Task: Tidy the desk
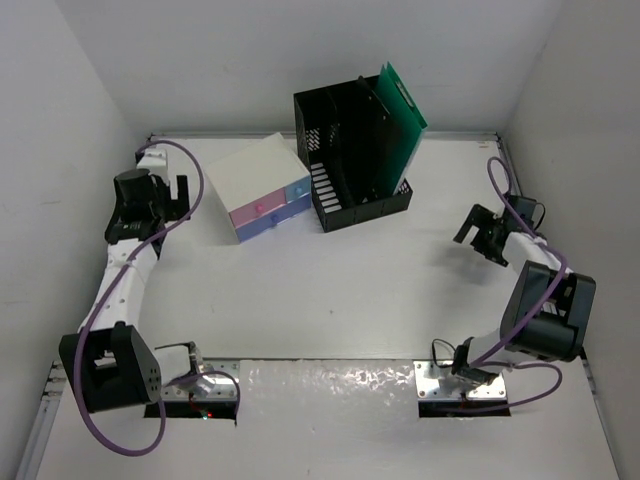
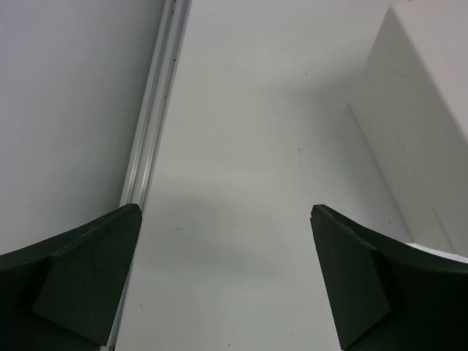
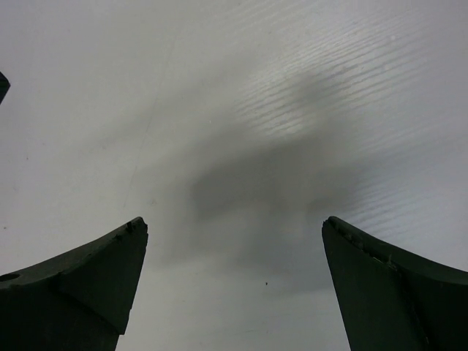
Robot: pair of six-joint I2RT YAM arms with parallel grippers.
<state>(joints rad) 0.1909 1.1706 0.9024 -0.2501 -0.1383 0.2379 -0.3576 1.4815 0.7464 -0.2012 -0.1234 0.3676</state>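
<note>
Looks about done: drawer box (image 1: 262,185) and file rack (image 1: 345,160) holding a green folder (image 1: 402,108) sit far on the desk (image 1: 350,300), left tool (image 2: 225,208) and right tool (image 3: 235,219) both spread wide, empty.

The top external camera sits high above and behind the arm bases, looking down and forward over the whole large flat white surface (image 1: 330,290). The left wrist camera rides well above the table, facing past the black left hand (image 2: 225,212) along the thin pale metal rim (image 2: 150,131) at the surface's left edge. It shares with the top view the small cream-topped box with pink and blue drawers (image 2: 417,110), seen here only as a white side wall. The right wrist camera looks closely down between the fingers of the black right hand (image 3: 235,221) at bare surface.
</note>
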